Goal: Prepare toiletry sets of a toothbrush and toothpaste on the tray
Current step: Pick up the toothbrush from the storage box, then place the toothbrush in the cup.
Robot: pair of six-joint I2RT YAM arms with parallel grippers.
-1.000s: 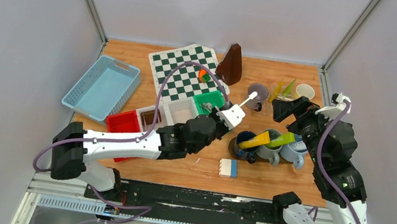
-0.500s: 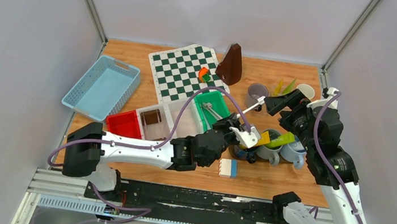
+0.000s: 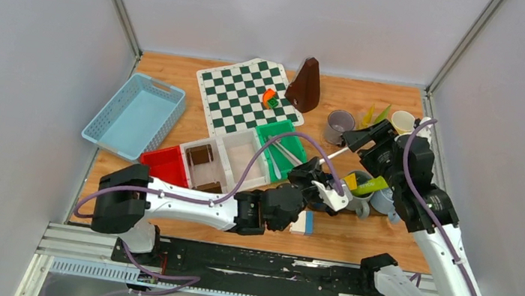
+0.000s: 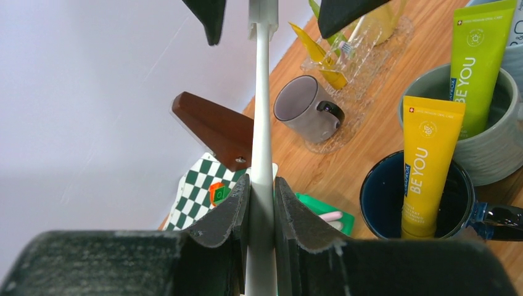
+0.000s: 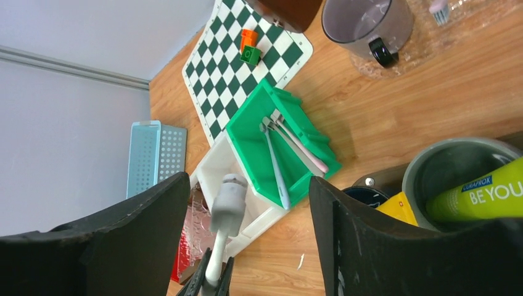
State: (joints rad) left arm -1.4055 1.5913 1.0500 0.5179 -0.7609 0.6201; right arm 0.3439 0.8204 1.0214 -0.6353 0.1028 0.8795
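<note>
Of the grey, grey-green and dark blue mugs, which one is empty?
The grey mug on the clear tray: nothing stands in it. The dark blue mug holds a yellow tube, the grey-green mug a green tube.

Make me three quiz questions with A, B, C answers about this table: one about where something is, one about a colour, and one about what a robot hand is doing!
1. Where is the yellow tube?
A) in the dark blue mug
B) on the chessboard
C) in the blue basket

2. What colour is the tube in the grey-green mug?
A) red
B) green
C) purple

3. What is the left gripper doing?
A) wide open and empty
B) shut on the yellow tube
C) shut on the white toothbrush

Answers:
1 A, because the yellow tube stands inside the dark blue mug.
2 B, because that tube is bright green.
3 C, because its two fingers pinch the toothbrush handle.
</note>
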